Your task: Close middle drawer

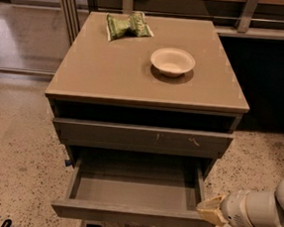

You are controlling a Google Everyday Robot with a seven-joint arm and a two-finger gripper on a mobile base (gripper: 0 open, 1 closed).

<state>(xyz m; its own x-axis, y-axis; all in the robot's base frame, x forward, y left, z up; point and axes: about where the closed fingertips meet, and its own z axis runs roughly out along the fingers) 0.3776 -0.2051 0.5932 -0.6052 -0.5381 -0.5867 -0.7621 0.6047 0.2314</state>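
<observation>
Upper left of frame you've got a green snack bag (129, 26) on the cabinet top (110, 78). Centre: the scratched drawer front (142, 135) sits just under the top, and below it the middle drawer (135, 190) is pulled well out twd the bottom edge, its inside bare grey. Right of centre, a white bowl (172, 62) on top, well apart from the bag. Lower right: the gripper (212, 210) is at the open drawer's front-right corner. Gripper shut; contact: can't tell.
</observation>
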